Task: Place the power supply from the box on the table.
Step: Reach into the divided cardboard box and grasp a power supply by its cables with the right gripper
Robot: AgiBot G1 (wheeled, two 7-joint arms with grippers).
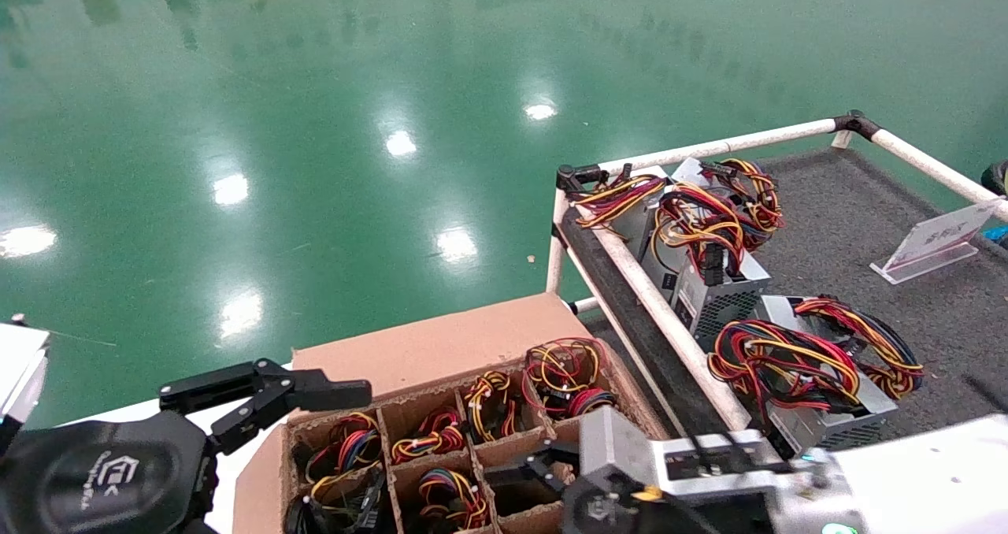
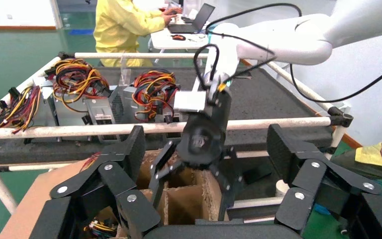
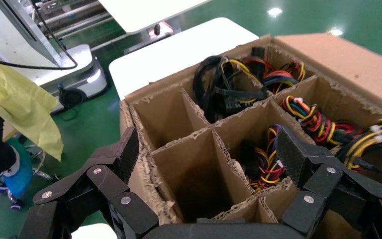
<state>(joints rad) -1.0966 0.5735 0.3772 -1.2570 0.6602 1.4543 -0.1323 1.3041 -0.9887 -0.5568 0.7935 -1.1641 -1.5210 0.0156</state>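
Observation:
The box (image 1: 441, 337) is a brown carton with a cardboard grid, low in the head view. Most cells hold a power supply, seen as ring-shaped wire bundles (image 1: 563, 376). My right gripper (image 1: 524, 471) hangs open over the near right cells. In its wrist view the right gripper (image 3: 210, 149) straddles an empty cell, and a coloured bundle (image 3: 273, 159) lies one cell over, under one finger. My left gripper (image 1: 331, 471) is open at the box's left side, holding nothing. Its wrist view looks across the box (image 2: 30, 209) at the right gripper (image 2: 191, 191).
The table (image 1: 850, 219), dark grey with a white pipe rail (image 1: 661, 313), stands right of the box. Several silver units with loose wires (image 1: 709, 274) lie along its near-left part. A clear sign holder (image 1: 929, 242) stands farther right. A person in yellow (image 2: 124, 25) sits beyond the table.

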